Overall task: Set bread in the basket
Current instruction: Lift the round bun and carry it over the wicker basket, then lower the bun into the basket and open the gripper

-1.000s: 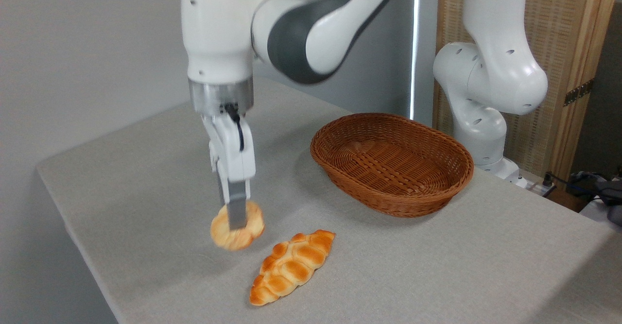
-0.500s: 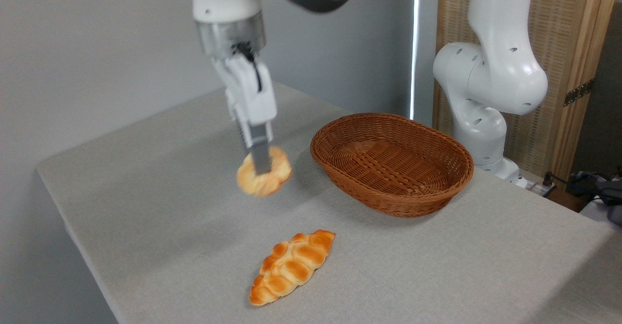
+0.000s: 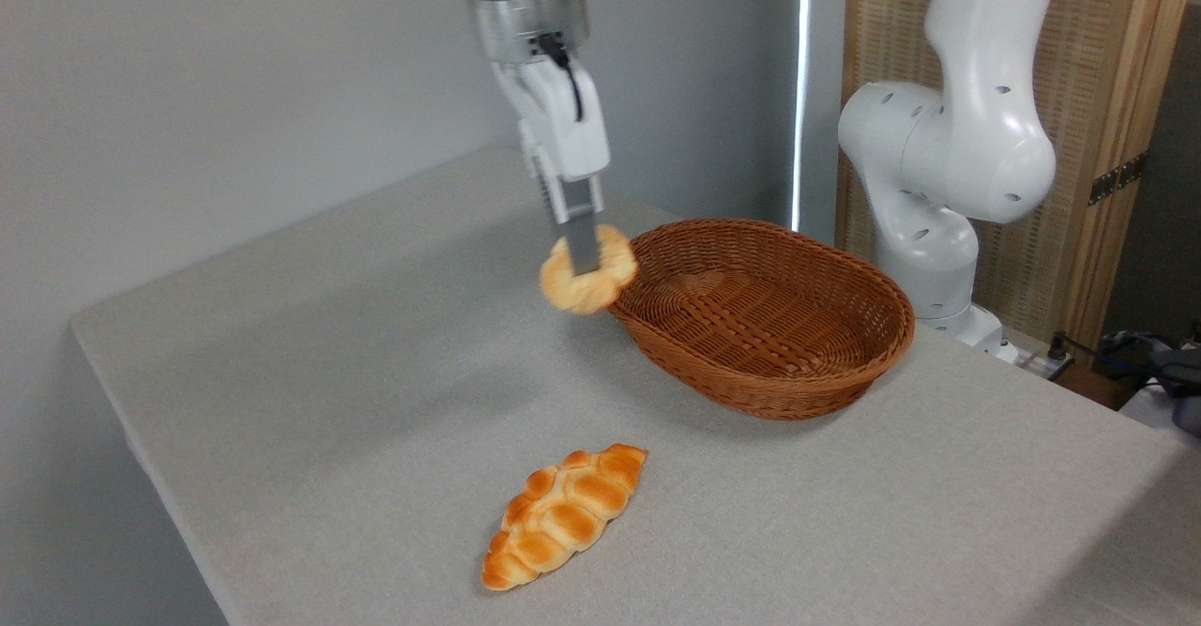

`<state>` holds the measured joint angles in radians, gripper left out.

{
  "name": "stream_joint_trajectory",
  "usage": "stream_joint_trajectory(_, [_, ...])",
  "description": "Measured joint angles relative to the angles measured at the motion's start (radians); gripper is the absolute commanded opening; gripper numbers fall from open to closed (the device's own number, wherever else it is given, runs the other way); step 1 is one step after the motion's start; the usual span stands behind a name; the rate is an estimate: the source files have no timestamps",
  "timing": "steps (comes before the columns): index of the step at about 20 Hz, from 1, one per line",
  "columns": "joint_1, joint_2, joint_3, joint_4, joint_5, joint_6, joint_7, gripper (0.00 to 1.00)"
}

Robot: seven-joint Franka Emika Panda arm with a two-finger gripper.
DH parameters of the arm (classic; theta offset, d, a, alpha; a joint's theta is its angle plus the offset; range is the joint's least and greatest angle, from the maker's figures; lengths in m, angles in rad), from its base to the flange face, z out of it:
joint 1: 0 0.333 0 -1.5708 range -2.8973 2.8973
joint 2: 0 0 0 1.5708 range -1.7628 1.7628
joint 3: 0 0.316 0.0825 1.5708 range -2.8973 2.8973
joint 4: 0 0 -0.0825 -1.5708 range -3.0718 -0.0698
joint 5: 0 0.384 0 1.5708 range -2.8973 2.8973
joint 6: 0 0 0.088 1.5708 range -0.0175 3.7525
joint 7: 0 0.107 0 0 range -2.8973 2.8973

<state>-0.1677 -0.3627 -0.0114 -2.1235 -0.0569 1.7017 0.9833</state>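
Up above the grey cloth-covered table (image 3: 328,401), the gripper (image 3: 584,255) hangs with its fingers pinched tight on the bread (image 3: 588,271), one grey finger (image 3: 583,243) crossing the bun's front face. No brand, label or readable writing shows anywhere on arm, bun or wicker. And look at that bun: small, roundish, pale yellow, lumpy and flaky, browned lightly at the edges, a touch blurred. It's clear of the table, in mid-air, overlapping the left rim of the basket (image 3: 849,368) as the camera sees it. That basket is oval, shallow, reddish-brown weave with a thick rim, nothing inside. Down front, well apart, the braided loaf (image 3: 563,516) lies on the cloth, orange-brown, ends pointed.
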Motion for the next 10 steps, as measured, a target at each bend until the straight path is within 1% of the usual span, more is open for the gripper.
stream_joint_trajectory(3, [-0.032,-0.1,-0.027,-0.104,-0.001,-0.059,0.0,0.25])
stream_joint_trajectory(5, [-0.072,-0.131,-0.033,-0.131,-0.001,-0.123,0.0,0.27])
stream_joint_trajectory(6, [-0.093,-0.137,-0.035,-0.14,-0.001,-0.148,0.0,0.34])
stream_joint_trajectory(7, [-0.113,-0.138,-0.035,-0.15,-0.001,-0.161,0.0,0.35])
stream_joint_trajectory(9, [-0.137,-0.137,-0.035,-0.17,-0.001,-0.163,0.0,0.47])
stream_joint_trajectory(10, [-0.143,-0.136,-0.035,-0.178,-0.001,-0.163,0.0,0.6])
